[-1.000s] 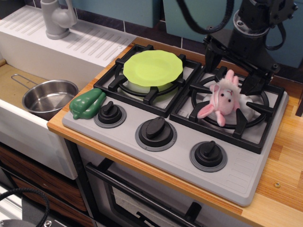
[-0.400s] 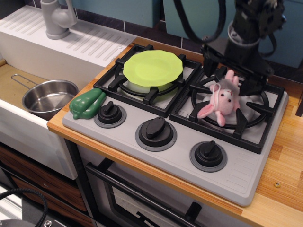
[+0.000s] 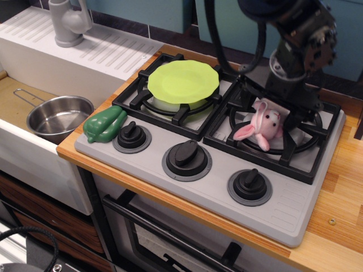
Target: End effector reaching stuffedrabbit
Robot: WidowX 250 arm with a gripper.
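Observation.image looks down at a toy stove (image 3: 283, 209) set in a wooden counter (image 3: 340, 187). At the upper right of the frame, the end effector (image 3: 271, 110) sits low over the right burner grate (image 3: 306, 148), its black wrist and cables rising out of the top edge. The stuffedrabbit (image 3: 262, 127) lies on that grate right under the end effector, pale face toward the camera and one pink limb sticking out to the left. Black fingers stand on either side of the rabbit's upper body, but whether they press it or stand spread around it I cannot tell. Left of center, a lime green plate (image 3: 182, 83) rests on the left burner. A green pepper (image 3: 104, 123) lies at the stove's left edge, near the leftmost knob (image 3: 131, 136). A steel pot (image 3: 58, 117) sits in the sink at far left.
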